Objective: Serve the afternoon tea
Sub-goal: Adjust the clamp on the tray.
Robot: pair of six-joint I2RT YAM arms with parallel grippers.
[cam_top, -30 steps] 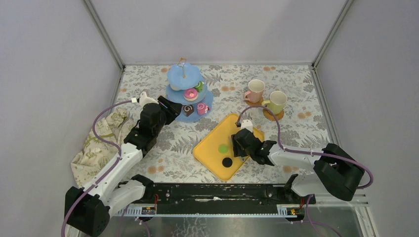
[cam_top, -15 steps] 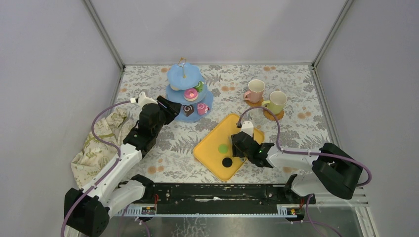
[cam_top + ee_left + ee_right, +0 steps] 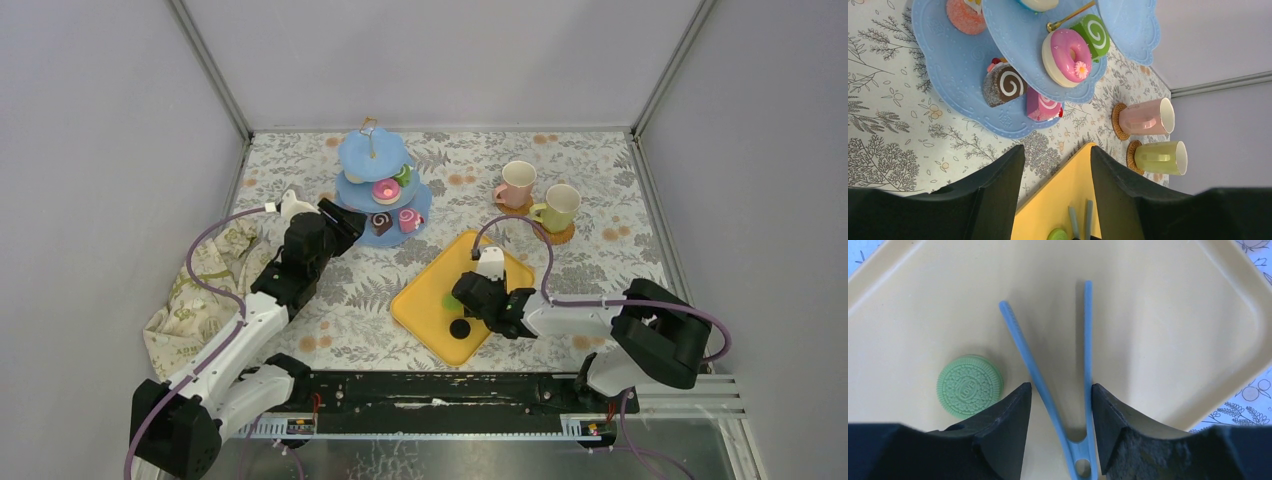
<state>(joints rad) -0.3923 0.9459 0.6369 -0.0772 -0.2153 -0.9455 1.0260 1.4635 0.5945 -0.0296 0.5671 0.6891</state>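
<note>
A pale green, embossed round toy biscuit (image 3: 969, 386) lies flat on the yellow rectangular tray (image 3: 1158, 315), just left of the light-blue plastic tongs (image 3: 1088, 350). It looks light, rigid and textured. It is probably best pinched across its rim, since an off-centre squeeze could send it skidding. The right gripper (image 3: 1060, 390) has its fingers either side of the tongs near the hinge, apparently pinching them, with the tong tips apart. A black round biscuit (image 3: 459, 328) shares the tray. The left gripper (image 3: 1056, 152), fingers spread and empty, hovers beside the light-blue three-tier stand (image 3: 948, 65), whose lower tiers hold pastries. A pink mug (image 3: 1145, 116) and a pale green mug (image 3: 1158, 157) stand on the desk beyond the tray.
</note>
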